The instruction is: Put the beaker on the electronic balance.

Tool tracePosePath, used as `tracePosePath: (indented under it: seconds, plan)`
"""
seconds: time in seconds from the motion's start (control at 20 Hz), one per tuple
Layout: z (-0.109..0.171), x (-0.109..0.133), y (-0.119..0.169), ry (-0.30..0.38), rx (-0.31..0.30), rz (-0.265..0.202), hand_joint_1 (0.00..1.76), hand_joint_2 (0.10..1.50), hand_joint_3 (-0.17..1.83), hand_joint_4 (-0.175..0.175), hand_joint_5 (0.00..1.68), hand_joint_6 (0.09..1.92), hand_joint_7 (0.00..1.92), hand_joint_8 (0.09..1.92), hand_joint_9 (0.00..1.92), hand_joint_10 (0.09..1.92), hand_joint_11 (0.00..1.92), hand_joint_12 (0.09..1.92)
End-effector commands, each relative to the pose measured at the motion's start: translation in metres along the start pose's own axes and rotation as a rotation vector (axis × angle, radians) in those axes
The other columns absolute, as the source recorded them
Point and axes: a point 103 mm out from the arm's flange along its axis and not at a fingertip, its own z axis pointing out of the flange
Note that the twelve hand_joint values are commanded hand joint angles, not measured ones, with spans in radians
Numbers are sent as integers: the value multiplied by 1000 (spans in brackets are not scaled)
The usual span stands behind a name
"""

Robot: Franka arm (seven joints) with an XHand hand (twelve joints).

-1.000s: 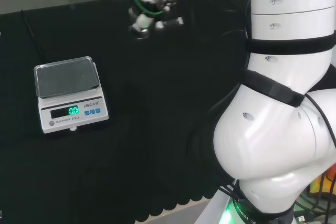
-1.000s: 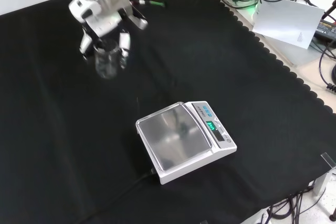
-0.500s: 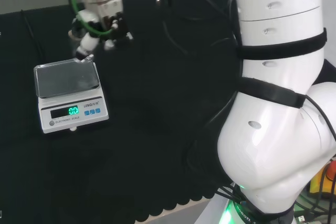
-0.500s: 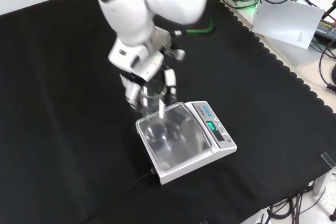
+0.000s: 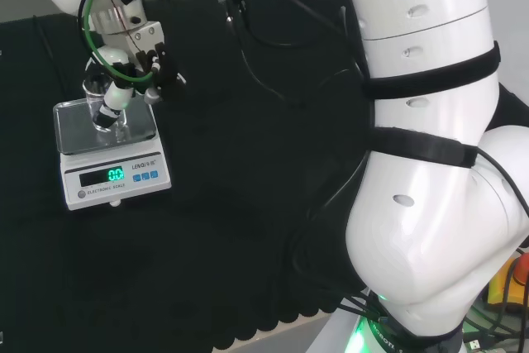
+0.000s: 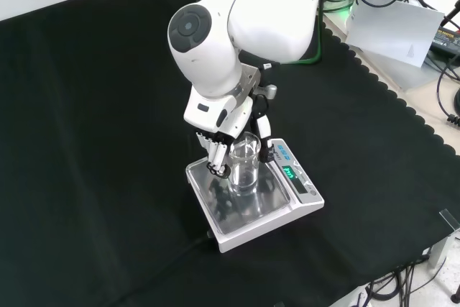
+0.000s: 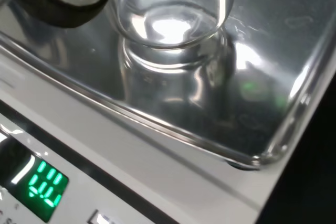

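Hanging just over the steel pan of the balance [image 6: 253,198], the beaker [image 6: 244,165] is looking clear, empty and upright. The hand [image 6: 224,140] is holding it with fingers curled around its wall. I judge the placing step is underway; next it needs lowering fully, then releasing. The desk [image 6: 86,177] is lying black around.

Green lit digits on the balance [image 5: 111,146]; reading zero

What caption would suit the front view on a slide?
Robot hand holds a clear glass beaker upright over the steel pan of an electronic balance on black cloth.
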Motion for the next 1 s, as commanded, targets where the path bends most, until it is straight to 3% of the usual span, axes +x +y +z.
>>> tracePosePath:
  seconds: [0.05, 0.1, 0.25, 0.35, 0.5, 0.65, 0.75, 1.0]
  plan:
    - [5, -8, -2, -20, 26, 3, 1101, 1109, 152, -137, 847, 1228, 890, 1322, 1234, 1003, 1313, 957]
    - [6, -8, -2, -27, 44, 1, 1096, 1106, 153, -125, 850, 1224, 887, 1315, 1238, 993, 1306, 964]
    - [7, -10, -3, -28, 76, -7, 1060, 766, 653, -114, 622, 1182, 796, 1204, 1217, 889, 1175, 1037]
    - [4, -10, -4, -31, 88, -13, 978, 619, 812, -80, 453, 1076, 686, 1096, 1106, 801, 971, 1134]
    - [-4, -11, -6, -25, 86, -20, 779, 558, 701, -42, 201, 592, 388, 927, 806, 770, 564, 1330]
    - [-21, -12, -12, -14, 64, -35, 611, 583, 479, -21, 106, 212, 129, 796, 524, 779, 266, 1441]
    - [-37, -13, -18, -2, 38, -48, 542, 596, 370, -9, 65, 88, 35, 722, 389, 799, 126, 1494]
    - [-78, -15, -37, -29, -27, -60, 476, 618, 246, 5, 21, 87, 0, 573, 266, 830, 6, 1531]
